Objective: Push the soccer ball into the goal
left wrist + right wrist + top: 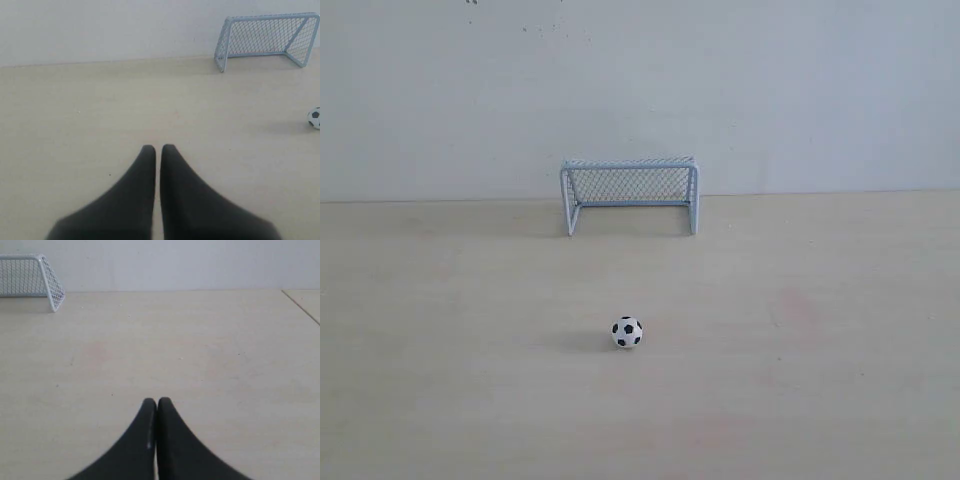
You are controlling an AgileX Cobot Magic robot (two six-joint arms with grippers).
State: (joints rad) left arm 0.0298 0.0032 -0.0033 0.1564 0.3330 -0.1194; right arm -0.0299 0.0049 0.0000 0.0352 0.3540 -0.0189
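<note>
The tiny white, black-patched ball (627, 332) is seen untouched on the pale surface (800, 380), with the grey-white mesh goal (630, 185) well apart at its 12 o'clock. The left end effector (158, 148) and the right end effector (157, 401) are closed and empty. The approach is judged pending; contact at the ball's 6 o'clock is needed.

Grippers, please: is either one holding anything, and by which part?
Nothing is held: the left gripper and right gripper are shut empty; the soccer ball lies free.

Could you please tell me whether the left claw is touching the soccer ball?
Apart. The left wrist view shows a wide stretch of table between the left claw and the soccer ball.
</note>
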